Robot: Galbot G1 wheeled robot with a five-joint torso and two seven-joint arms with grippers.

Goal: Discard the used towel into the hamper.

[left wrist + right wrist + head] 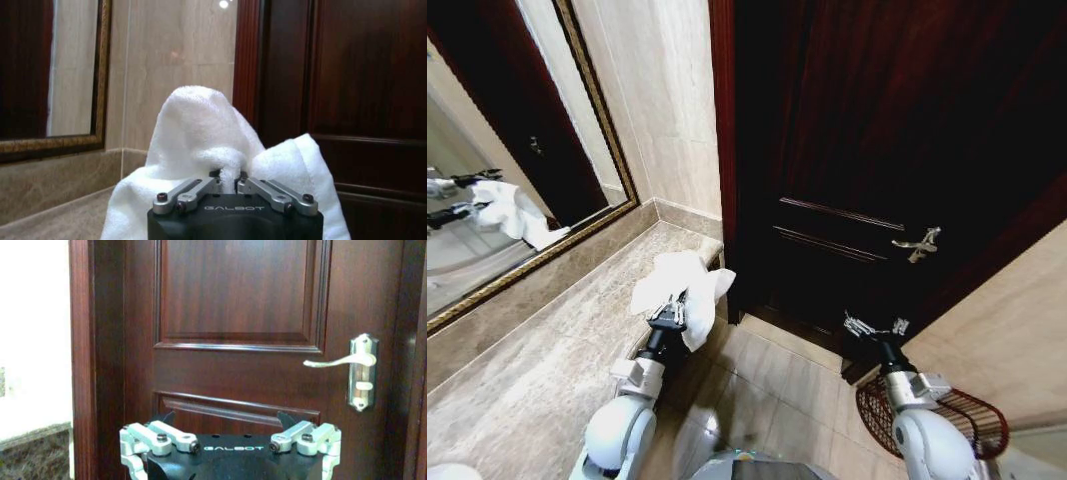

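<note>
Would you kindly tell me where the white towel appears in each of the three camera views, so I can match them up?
Head view: the white towel sits left of centre at the countertop's end, pinched in the left gripper.
Left wrist view: it rises in the middle, clamped between the fingers.
Right wrist view: the dark wooden door with the open right gripper before it; no towel.
Shared landmark: the door.

"GALBOT" on both hands' housings (233, 208) (232, 448)
</note>
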